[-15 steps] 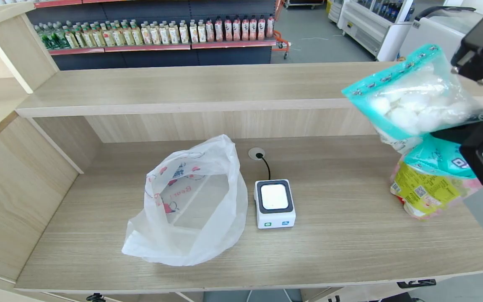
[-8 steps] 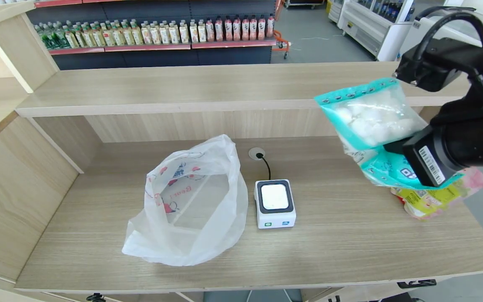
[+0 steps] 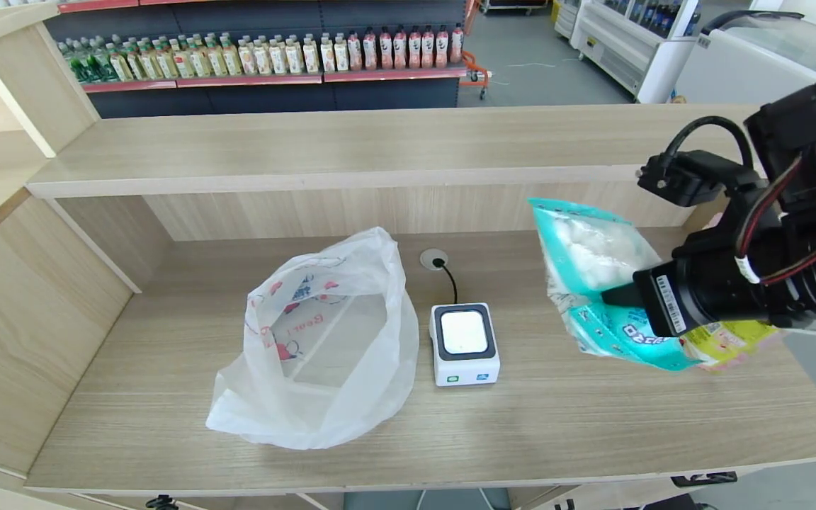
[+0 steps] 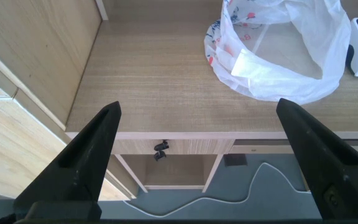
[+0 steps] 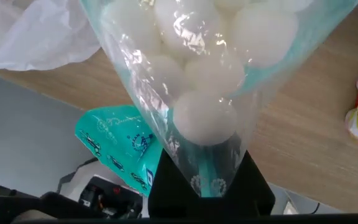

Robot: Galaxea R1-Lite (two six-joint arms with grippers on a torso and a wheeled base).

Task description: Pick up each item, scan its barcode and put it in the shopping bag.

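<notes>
A teal and clear packet of white balls hangs above the right half of the counter, to the right of the scanner. My right gripper is shut on its lower part. In the right wrist view the packet sits pinched between the two dark fingers. The white plastic shopping bag lies open-mouthed just left of the scanner. My left gripper hangs open past the counter's front edge, near the bag, with nothing in it.
A yellow and pink packet lies on the counter at the far right, partly behind my right arm. The scanner's cable runs to a grommet at the back. A raised wooden ledge runs behind, a side wall stands left.
My right arm has carried the packet down and to the left, from high at the right edge toward the scanner, tipping it more upright. The bag and scanner have stayed put.
</notes>
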